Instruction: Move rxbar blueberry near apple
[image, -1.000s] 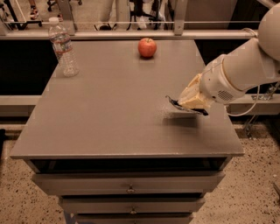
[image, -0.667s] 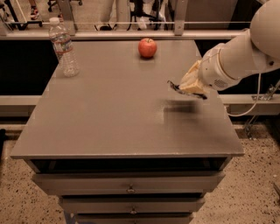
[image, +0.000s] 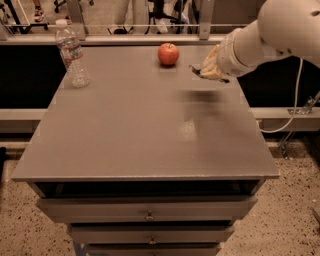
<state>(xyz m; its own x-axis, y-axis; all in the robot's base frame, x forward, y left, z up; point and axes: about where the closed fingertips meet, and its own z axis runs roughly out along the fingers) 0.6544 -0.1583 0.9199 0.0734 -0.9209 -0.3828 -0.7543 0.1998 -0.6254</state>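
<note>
A grey table (image: 125, 150) with a dull sheen of light on its top stands on a pale speckled floor (image: 295, 210), with a stack of grey drawers (image: 148, 209) with small metal pulls under it. Behind it runs a long grey ledge (image: 125, 40) with metal posts and chair legs beyond, and a white cable (image: 292, 115) hangs at the right. The gripper (image: 212, 70), holding the rxbar blueberry (image: 195, 70), hangs over the table's far right part.
</note>
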